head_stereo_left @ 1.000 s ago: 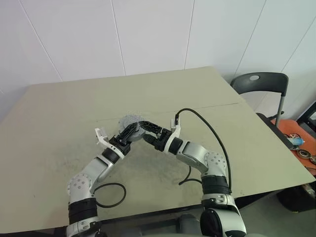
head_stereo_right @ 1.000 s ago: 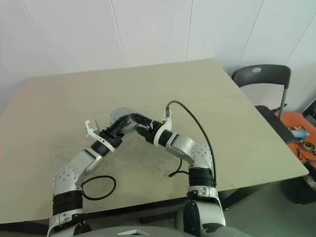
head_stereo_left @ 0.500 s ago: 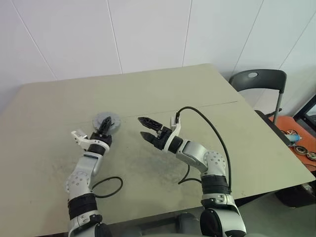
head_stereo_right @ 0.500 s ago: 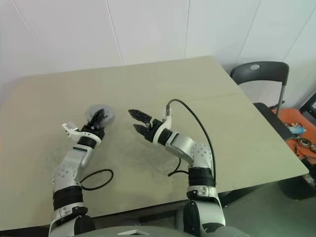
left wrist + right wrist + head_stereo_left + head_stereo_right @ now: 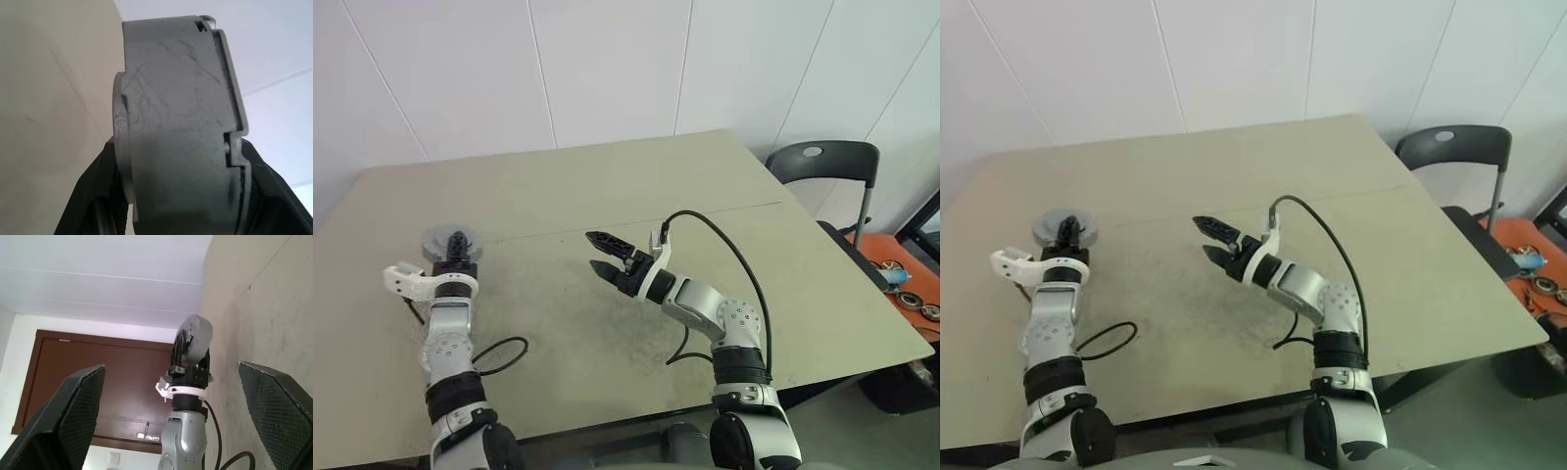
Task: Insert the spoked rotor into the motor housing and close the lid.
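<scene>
At the table's far left, my left gripper is shut on the motor housing, a grey round metal can held flat above the table. In the left wrist view its scratched silver wall sits between my two black fingers. A thin plate with a notched rim, apparently the lid, lies flat against one face. The spoked rotor is hidden. My right gripper hovers open and empty over the table's middle, well apart from the housing.
A black cable loop lies on the table near my left arm. Another cable arcs over my right arm. A dark chair stands at the table's right side, and an orange tray of parts sits beyond it.
Both grippers were at the housing in the table's middle. My left arm has since swung far left with the housing in its grip, while my right gripper stays open in place.
</scene>
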Tool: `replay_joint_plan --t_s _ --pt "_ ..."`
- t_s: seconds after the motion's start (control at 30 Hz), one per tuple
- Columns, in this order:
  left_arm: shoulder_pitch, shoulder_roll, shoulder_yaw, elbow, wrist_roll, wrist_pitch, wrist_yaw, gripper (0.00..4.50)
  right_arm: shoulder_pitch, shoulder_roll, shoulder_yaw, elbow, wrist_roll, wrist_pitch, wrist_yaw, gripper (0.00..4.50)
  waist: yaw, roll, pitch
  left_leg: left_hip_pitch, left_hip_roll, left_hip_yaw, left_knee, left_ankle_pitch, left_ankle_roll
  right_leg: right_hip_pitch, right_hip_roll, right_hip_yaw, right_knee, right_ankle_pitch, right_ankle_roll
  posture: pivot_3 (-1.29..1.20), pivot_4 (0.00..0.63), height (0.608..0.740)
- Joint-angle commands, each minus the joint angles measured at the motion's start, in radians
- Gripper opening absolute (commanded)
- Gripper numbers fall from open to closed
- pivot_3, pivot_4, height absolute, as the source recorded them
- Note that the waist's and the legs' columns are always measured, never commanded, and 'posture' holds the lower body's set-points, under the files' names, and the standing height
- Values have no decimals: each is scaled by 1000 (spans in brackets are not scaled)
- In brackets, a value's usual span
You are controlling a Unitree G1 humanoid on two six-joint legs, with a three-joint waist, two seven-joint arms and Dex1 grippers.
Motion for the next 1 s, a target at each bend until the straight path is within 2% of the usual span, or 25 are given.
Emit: replay_joint_plan --t_s 0.03,0.7,0.93,1.0 --pt "-46 25 9 0 12 -25 -13 2249 -43 29 4 -38 22 2 16 4500 1 -1 -1 0 0 0 0 0 0 0 0 0 0 0 0 0 0 740" --pt "-66 58 91 198 62 -108 -7 2249 -47 25 4 -31 20 6 18 4500 11 -3 -2 0 0 -1 0 0 -1 0 0 -1 1 0 0 0 0 740" --pt "-79 74 106 251 95 -165 13 4427 -51 25 4 -22 11 4 23 4500 9 -3 -2 1 2 0 0 2 -3 0 1 -1 2 2 0 0 0 740" --pt "-83 83 105 278 111 -180 25 4471 -51 25 4 -21 11 4 24 4500 5 -3 -3 2 2 0 0 2 -4 1 2 -1 2 4 0 0 0 740"
